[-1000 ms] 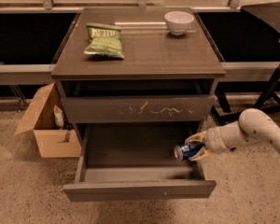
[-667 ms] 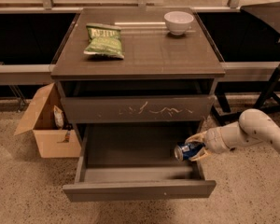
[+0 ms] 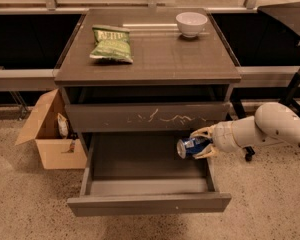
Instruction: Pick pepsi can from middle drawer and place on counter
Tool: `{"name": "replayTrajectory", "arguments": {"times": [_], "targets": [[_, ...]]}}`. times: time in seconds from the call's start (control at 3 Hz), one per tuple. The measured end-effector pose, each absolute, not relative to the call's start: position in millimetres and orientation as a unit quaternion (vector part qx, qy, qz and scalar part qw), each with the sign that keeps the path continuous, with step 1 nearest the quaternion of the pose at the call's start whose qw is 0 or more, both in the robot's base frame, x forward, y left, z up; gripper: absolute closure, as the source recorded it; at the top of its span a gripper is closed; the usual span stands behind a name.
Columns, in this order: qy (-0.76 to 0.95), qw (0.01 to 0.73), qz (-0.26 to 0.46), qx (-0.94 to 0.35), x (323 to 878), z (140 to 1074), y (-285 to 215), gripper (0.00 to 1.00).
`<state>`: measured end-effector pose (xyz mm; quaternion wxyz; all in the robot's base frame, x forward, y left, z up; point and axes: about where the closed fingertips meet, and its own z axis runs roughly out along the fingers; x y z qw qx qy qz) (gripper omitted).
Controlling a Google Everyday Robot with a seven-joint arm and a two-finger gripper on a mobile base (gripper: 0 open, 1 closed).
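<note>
The pepsi can [image 3: 189,146] is a small blue can lying on its side, held over the right side of the open middle drawer [image 3: 147,203]. My gripper [image 3: 202,143] reaches in from the right and is shut on the can, just above the drawer's right wall. The drawer is pulled out wide, with a plain front panel and a bare floor. Above it sits the scratched drawer front [image 3: 150,117]. The counter [image 3: 155,59] is the flat dark top of the cabinet.
A green chip bag [image 3: 111,43] lies at the counter's left. A white bowl [image 3: 191,23] stands at its back right. An open cardboard box [image 3: 52,131] sits on the floor left of the cabinet. My white arm [image 3: 270,129] spans the right.
The can and my gripper have risen slightly and stay over the drawer's right side. Nothing else has moved.
</note>
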<state>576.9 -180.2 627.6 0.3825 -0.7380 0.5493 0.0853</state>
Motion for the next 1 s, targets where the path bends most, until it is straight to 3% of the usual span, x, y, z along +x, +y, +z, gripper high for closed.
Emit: {"name": "replayTrajectory", "arguments": {"times": [1.0], "targets": [[0.515,0.421,0.025,-0.747,574.8,719.0,-149.1,1.0]]}}
